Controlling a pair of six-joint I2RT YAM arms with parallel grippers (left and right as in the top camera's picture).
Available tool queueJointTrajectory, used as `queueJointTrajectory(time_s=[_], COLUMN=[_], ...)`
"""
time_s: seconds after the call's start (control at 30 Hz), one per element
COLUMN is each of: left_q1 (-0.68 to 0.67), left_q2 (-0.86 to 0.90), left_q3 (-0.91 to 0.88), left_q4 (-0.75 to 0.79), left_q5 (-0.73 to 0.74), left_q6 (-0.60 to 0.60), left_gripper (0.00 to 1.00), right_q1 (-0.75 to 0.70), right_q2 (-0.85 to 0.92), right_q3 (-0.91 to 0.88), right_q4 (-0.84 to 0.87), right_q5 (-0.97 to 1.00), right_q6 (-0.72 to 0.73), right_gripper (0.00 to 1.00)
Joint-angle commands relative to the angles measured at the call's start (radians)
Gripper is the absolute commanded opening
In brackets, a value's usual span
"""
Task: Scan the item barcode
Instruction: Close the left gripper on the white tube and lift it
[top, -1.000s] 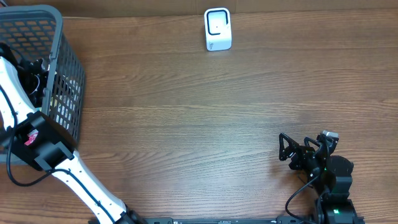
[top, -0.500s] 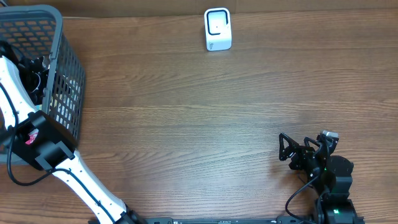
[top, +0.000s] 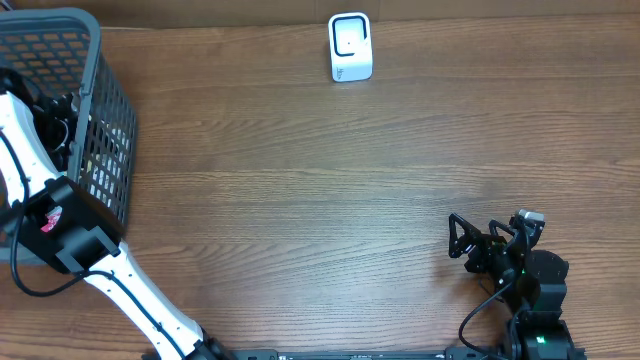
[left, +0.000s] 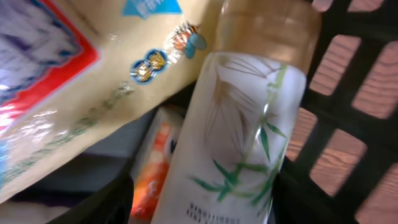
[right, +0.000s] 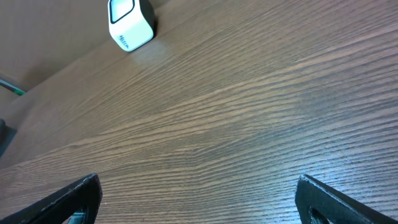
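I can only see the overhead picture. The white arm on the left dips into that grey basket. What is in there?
Observer: Its wrist camera shows a clear bottle printed with green bamboo leaves, next to the basket's mesh wall.
Operator: Is that the only thing?
Observer: No. A tan bag with red and blue print lies right beside the bottle.
Operator: Anything else tucked in?
Observer: An orange-and-white packet peeks out of the gap below those two.
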Motion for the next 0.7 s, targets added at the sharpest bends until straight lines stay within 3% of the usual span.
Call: queueJointTrajectory(time_s=[0.0, 0.13, 0.17, 0.23, 0.3, 0.47, 0.67], left_q1=[-0.008, -0.008, -0.008, -0.007, -0.007, -0.006, -0.006], left_q2=[0.037, 0.037, 0.037, 0.037, 0.037, 0.037, 0.037], left_q3=[-0.071, -0.102, -0.101, -0.098, -0.098, -0.086, 0.051], left_q4=[0.02, 0.027, 0.027, 0.026, 0.026, 0.016, -0.056], left_q5=[0.01, 0.008, 0.004, 0.002, 0.002, -0.002, -0.026], left_q6=[0.008, 0.023, 0.023, 0.022, 0.022, 0.021, -0.021], left_gripper=[0.63, 0.49, 0.42, 0.18, 0.08, 0.06, 0.04], right_q1=[-0.001, -0.001, -0.001, -0.001, -0.001, -0.001, -0.001], right_q2=[0.0, 0.0, 0.0, 0.0, 0.0, 0.0, 0.0], right_q3=[-0.01, -0.01, -0.01, -0.01, -0.01, -0.01, -0.01], right_q4=[0.012, 0.01, 0.009, 0.009, 0.009, 0.008, 0.005], right_q5=[-0.001, -0.001, -0.001, -0.001, -0.001, -0.001, -0.001], right_q6=[0.005, 0.005, 0.005, 0.005, 0.005, 0.005, 0.005], right_gripper=[1.0, 1.0, 1.0, 1.0, 1.0, 1.0, 1.0])
